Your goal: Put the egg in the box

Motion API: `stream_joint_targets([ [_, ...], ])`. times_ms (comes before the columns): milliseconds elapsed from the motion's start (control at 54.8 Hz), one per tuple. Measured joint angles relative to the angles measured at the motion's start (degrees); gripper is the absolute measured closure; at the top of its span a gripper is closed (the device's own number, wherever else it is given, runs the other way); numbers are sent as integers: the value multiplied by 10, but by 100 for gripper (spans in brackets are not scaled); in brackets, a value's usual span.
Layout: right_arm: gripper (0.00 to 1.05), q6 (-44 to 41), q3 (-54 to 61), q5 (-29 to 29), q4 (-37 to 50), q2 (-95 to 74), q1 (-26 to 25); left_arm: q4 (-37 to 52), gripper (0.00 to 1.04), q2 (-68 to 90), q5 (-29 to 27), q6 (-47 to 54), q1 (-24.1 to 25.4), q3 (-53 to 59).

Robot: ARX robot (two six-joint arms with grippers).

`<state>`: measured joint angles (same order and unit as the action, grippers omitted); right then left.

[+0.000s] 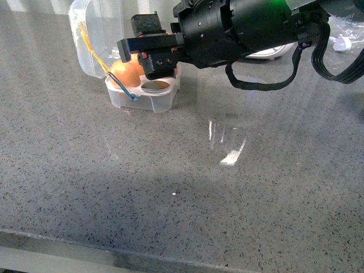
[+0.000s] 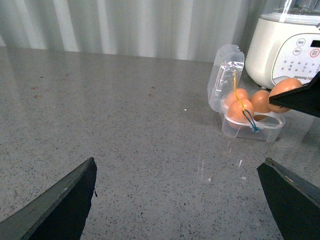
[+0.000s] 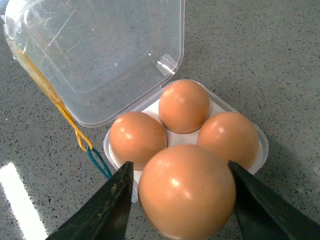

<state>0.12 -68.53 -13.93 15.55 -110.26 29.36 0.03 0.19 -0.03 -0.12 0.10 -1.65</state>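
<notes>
My right gripper (image 3: 180, 164) is shut on the egg (image 3: 186, 192), a smooth orange-brown one held just above the box (image 3: 262, 145). Three other eggs (image 3: 184, 106) sit in the box's white tray. Its clear lid (image 3: 100, 50) stands open, with yellow and blue bands (image 3: 75, 130) hanging at one side. In the front view the right gripper (image 1: 151, 57) hovers over the box (image 1: 142, 101), above an empty slot (image 1: 156, 85). The left wrist view shows the held egg (image 2: 284, 90) over the box (image 2: 252, 131). My left gripper (image 2: 179, 162) is open over bare counter, far from the box.
A large white appliance (image 2: 287, 45) stands right behind the box. The grey speckled counter (image 1: 182, 170) stretches toward its front edge (image 1: 114, 242). Clear plastic wrapping (image 1: 344, 34) lies at the far right.
</notes>
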Motion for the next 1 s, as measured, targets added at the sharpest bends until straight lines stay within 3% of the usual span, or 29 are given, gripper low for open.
stream_joint_targets([
  [310, 6, 2, 0, 7, -5, 6, 2, 0, 7, 0, 0, 0, 0, 0],
  [730, 7, 8, 85, 26, -6, 178, -4, 0, 7, 0, 0, 0, 0, 0],
  [1003, 7, 59, 242, 85, 7, 364, -98, 0, 7, 0, 0, 0, 0, 0],
])
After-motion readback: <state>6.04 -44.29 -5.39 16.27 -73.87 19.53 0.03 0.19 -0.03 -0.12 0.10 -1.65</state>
